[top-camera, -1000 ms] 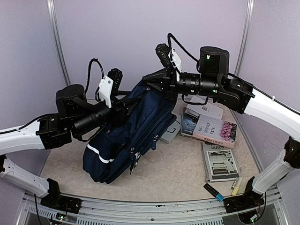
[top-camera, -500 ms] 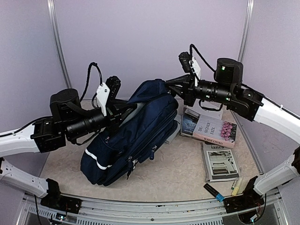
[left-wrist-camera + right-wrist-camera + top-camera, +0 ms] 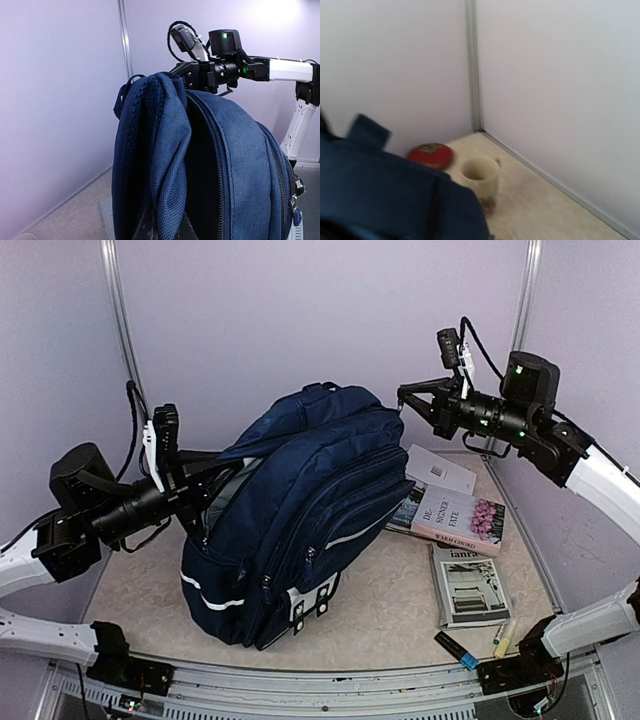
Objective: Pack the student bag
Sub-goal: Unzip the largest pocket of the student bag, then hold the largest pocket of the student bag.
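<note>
The student bag (image 3: 300, 510) is a large navy backpack with white stripes. It stands on the table with its front pockets toward me and its main zip gaping. My left gripper (image 3: 205, 492) is at its left side, shut on a fold of the opening's edge. In the left wrist view that fold (image 3: 170, 165) runs down between the fingertips (image 3: 150, 231). My right gripper (image 3: 408, 402) hovers just right of the bag's top, shut, apart from the fabric. It also shows in the left wrist view (image 3: 192, 75). The right wrist view shows only a corner of the bag (image 3: 380, 200), with no fingers visible.
Books (image 3: 455, 515), a booklet (image 3: 470, 585) and a white sheet (image 3: 440, 470) lie right of the bag. Markers (image 3: 455, 648) lie at the front right. A cream mug (image 3: 480, 177) and a red round tin (image 3: 430, 155) sit in the back corner behind the bag. Walls close three sides.
The right gripper pulled back to the right. The left arm drew left with the edge. The bag spread wider.
</note>
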